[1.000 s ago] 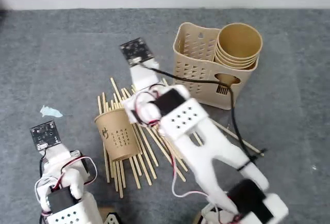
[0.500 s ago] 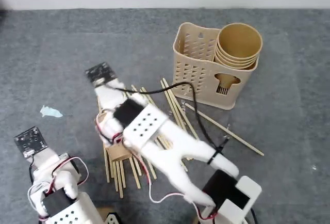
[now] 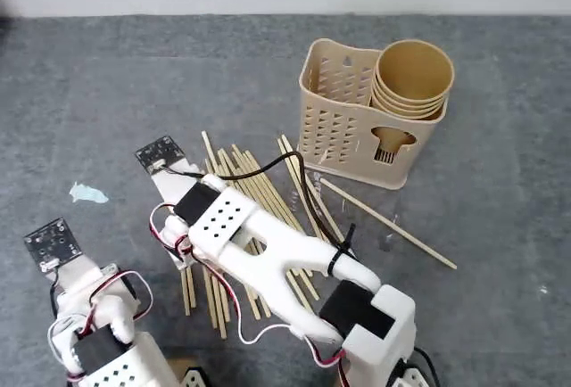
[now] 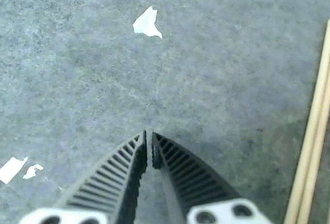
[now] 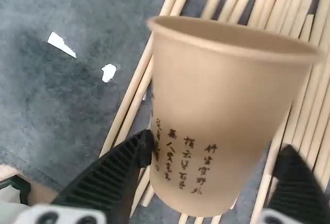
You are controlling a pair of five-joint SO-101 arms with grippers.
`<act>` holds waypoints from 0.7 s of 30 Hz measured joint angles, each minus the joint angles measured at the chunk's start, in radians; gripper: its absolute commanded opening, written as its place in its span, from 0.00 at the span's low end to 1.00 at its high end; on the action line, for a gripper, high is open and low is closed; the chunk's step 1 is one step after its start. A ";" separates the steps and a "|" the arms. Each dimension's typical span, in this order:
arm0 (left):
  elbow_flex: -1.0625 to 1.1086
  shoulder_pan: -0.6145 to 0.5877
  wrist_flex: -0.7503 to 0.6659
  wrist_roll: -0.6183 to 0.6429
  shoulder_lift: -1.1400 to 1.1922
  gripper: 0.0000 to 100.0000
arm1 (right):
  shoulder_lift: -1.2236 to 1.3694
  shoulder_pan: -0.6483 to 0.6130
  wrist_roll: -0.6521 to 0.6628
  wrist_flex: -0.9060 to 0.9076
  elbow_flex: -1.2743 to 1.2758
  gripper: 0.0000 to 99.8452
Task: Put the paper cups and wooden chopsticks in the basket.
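A tan paper cup (image 5: pixel 216 105) with dark print lies over the wooden chopsticks (image 5: pixel 309 7), its rim pointing away from my right gripper (image 5: pixel 216 149). That gripper is open and straddles the cup near its base: one finger (image 5: pixel 124 172) touches its side, the other stands just off it. In the high view the right arm (image 3: pixel 232 218) covers the cup, above the fanned chopsticks (image 3: pixel 268 195). The beige basket (image 3: pixel 343 124) holds a stack of paper cups (image 3: pixel 412 79). My left gripper (image 4: pixel 148 149) is shut and holds nothing, low over grey carpet beside two chopsticks (image 4: pixel 309 146).
One chopstick (image 3: pixel 393 222) lies apart, in front of the basket. White paper scraps (image 3: pixel 87 193) (image 4: pixel 147 22) (image 5: pixel 61 45) lie on the grey carpet. The left arm (image 3: pixel 94 338) sits at the near left corner. A pale wall runs along the far side.
The right arm swung left from the chopstick pile and came down over the lying cup, which it now covers in the high view. The left arm shifted slightly, then held still.
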 measured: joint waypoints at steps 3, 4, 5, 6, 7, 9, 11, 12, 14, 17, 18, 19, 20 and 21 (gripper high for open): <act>0.000 0.000 0.000 0.000 0.000 0.02 | 0.000 0.000 0.000 0.000 0.000 0.41; 0.000 0.000 0.000 0.000 0.000 0.02 | 0.000 0.000 0.000 0.000 0.000 0.41; 0.000 0.000 0.000 0.000 0.000 0.02 | 0.000 0.000 0.000 0.000 0.000 0.41; 0.000 0.000 0.000 0.000 0.000 0.02 | 0.000 0.000 0.000 0.000 0.000 0.41; 0.000 0.000 0.000 0.000 0.000 0.02 | 0.006 0.000 0.000 0.000 0.000 0.41; 0.000 0.000 0.000 0.000 0.000 0.02 | 0.038 0.000 0.000 0.000 0.000 0.41; 0.000 0.000 0.000 0.000 0.000 0.02 | 0.071 0.000 0.000 0.000 0.000 0.41; 0.000 0.000 0.000 0.000 0.000 0.02 | 0.081 0.000 0.000 0.000 0.000 0.41; 0.000 0.000 0.000 0.000 0.000 0.02 | 0.094 0.000 0.000 0.000 0.000 0.41; 0.000 0.000 0.000 0.000 0.000 0.02 | 0.094 0.000 0.000 0.000 0.000 0.41; 0.000 0.000 0.000 0.000 0.000 0.02 | 0.094 0.000 0.000 0.000 0.000 0.41; 0.000 0.000 0.000 0.000 0.000 0.02 | 0.094 0.000 0.000 0.000 0.000 0.41; 0.000 0.000 0.000 0.000 0.000 0.02 | 0.094 0.000 0.000 0.000 0.000 0.41; 0.000 0.000 0.000 0.000 0.000 0.02 | 0.092 0.000 0.000 0.002 0.000 0.41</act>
